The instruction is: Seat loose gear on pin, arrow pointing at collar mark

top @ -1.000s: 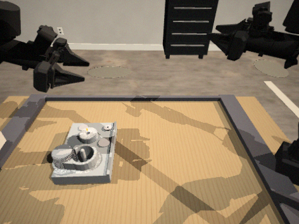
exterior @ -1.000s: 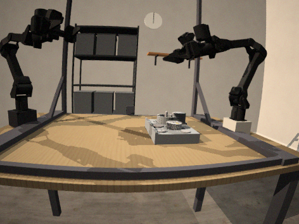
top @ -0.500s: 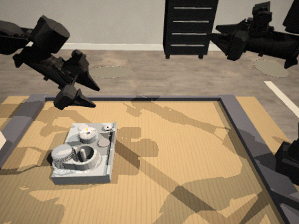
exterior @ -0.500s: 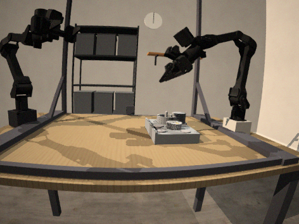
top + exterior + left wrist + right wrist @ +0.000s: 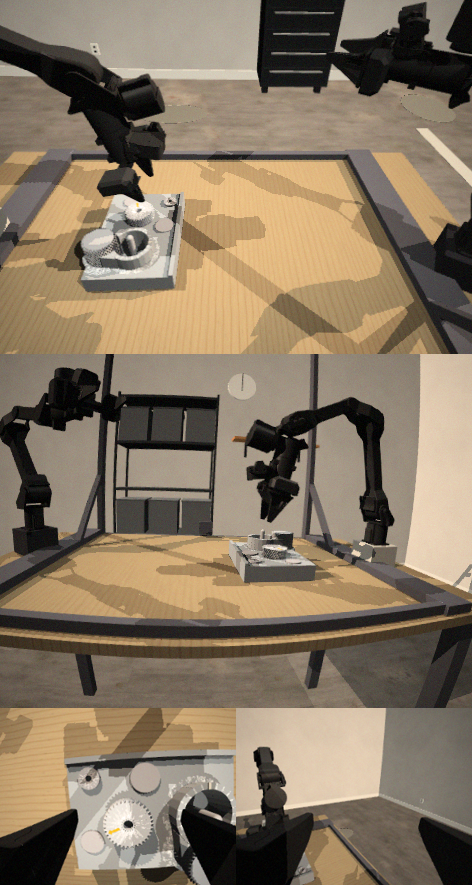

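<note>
The loose gear (image 5: pixel 139 214) is pale, with a yellow arrow, and sits on the far part of the grey fixture plate (image 5: pixel 131 247). In the left wrist view the gear (image 5: pixel 127 825) lies flat and its arrow points to the lower left. The pin stands inside the collar (image 5: pixel 135 248), next to a knurled fixed gear (image 5: pixel 97 245). My left gripper (image 5: pixel 132 182) hangs open and empty above the loose gear, apart from it (image 5: pixel 128 816). My right gripper (image 5: pixel 345 57) (image 5: pixel 112 401) is open and empty, high up and far from the table.
Two flat discs (image 5: pixel 144 777) (image 5: pixel 93 841) and a small gear also lie on the plate. The left wrist view shows the collar (image 5: pixel 207 805) partly hidden by a finger. A raised grey frame (image 5: pixel 380 200) borders the table. A dark dresser (image 5: pixel 300 42) stands behind.
</note>
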Tool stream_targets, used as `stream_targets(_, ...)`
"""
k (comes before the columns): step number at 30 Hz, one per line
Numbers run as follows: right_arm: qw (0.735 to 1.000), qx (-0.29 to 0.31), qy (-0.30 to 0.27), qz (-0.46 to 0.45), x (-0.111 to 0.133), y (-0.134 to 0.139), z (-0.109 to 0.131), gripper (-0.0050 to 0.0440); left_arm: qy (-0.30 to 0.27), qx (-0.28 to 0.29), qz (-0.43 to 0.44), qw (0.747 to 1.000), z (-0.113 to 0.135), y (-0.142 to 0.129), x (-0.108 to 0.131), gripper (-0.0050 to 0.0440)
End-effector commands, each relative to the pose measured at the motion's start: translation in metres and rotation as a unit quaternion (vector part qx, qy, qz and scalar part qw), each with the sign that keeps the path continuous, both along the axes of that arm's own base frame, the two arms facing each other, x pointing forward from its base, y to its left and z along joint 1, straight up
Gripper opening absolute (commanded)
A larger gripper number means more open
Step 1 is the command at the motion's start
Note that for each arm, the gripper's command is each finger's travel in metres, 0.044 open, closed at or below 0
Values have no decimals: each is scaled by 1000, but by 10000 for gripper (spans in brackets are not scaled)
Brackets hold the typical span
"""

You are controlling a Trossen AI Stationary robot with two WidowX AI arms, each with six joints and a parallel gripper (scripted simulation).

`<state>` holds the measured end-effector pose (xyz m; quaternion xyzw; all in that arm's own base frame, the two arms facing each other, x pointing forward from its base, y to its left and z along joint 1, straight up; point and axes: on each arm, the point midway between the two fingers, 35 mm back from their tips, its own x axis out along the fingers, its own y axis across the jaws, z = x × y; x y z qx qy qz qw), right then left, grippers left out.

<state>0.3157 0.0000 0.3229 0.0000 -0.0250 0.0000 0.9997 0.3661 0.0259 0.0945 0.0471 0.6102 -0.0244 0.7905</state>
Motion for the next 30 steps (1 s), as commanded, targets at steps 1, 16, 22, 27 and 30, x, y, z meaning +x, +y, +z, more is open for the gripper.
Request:
stream_targets(1, 1000, 0, -10, 0, -2, 0, 8, 400, 67, -4, -7, 998, -14, 3, -6, 375)
stream_targets(16, 1000, 0, -10, 0, -2, 0, 8, 400, 114, -8, -10, 993, -27, 3, -12, 375)
stream_targets(22, 1000, 0, -10, 0, -2, 0, 8, 400, 114, -8, -10, 993, -27, 3, -12, 375)
stream_targets(27, 1000, 0, -10, 0, -2, 0, 8, 400, 118, -8, -12, 993, -26, 3, -16, 375)
stream_targets(30, 1000, 0, -10, 0, -2, 0, 8, 400, 117, -8, -11, 993, -32, 3, -15, 375)
